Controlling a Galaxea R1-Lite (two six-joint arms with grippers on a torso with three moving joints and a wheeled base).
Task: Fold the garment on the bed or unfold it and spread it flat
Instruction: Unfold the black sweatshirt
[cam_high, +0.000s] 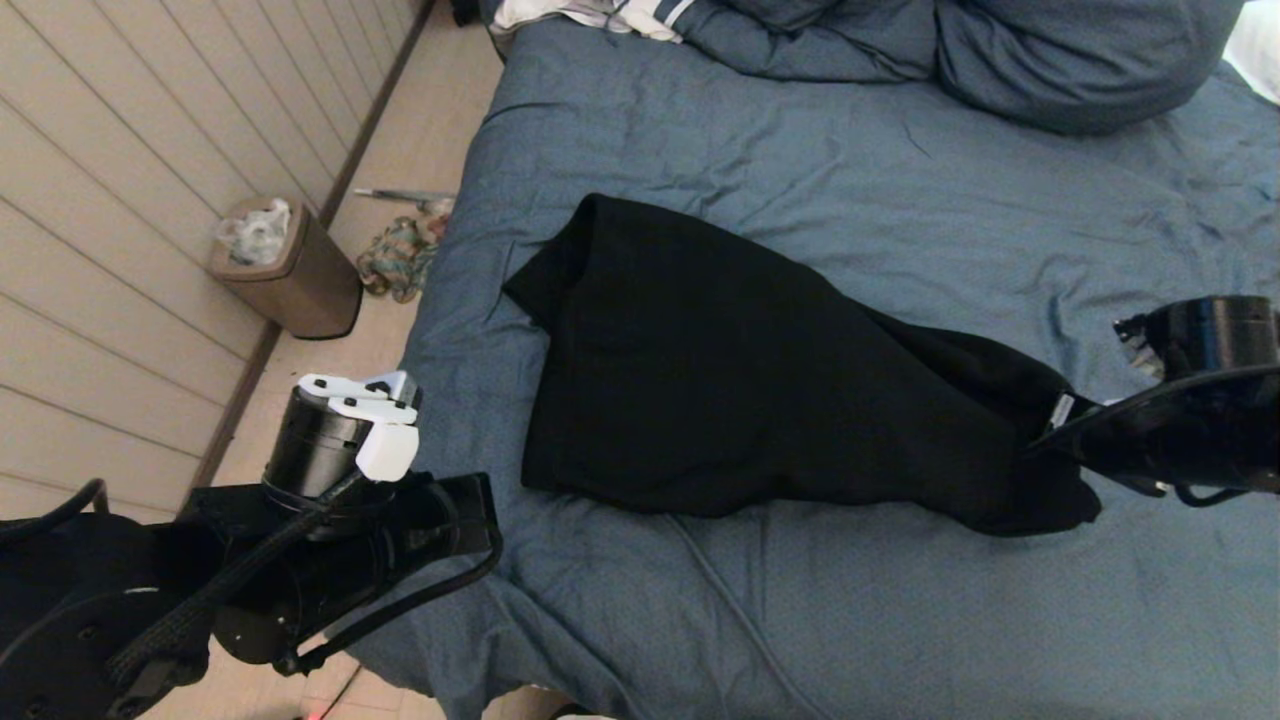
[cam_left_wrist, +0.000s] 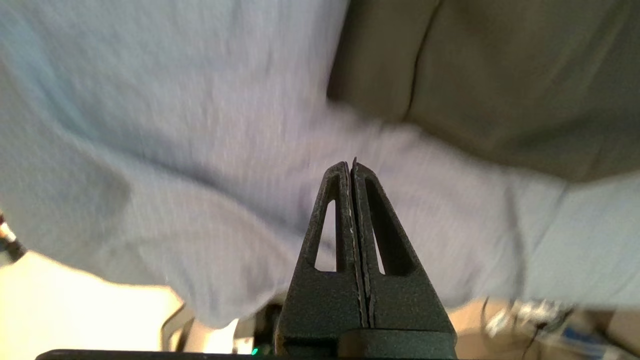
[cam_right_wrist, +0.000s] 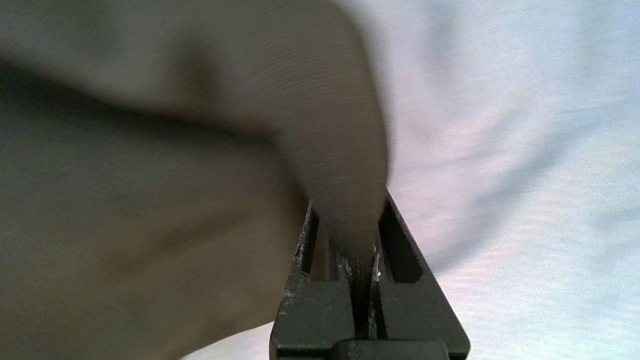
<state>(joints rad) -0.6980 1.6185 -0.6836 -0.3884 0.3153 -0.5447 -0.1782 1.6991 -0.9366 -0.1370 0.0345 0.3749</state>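
Centrally in the head view, the black hooded sweatshirt (cam_high: 740, 380) is lying across the slate-blue bed (cam_high: 900, 170), stretching toward the right gripper (cam_high: 1065, 415); from the left wrist, the left gripper (cam_left_wrist: 352, 167) is hanging empty, fingers pressed together; from the right wrist, fingers (cam_right_wrist: 400, 235) are pinching a fabric fold.
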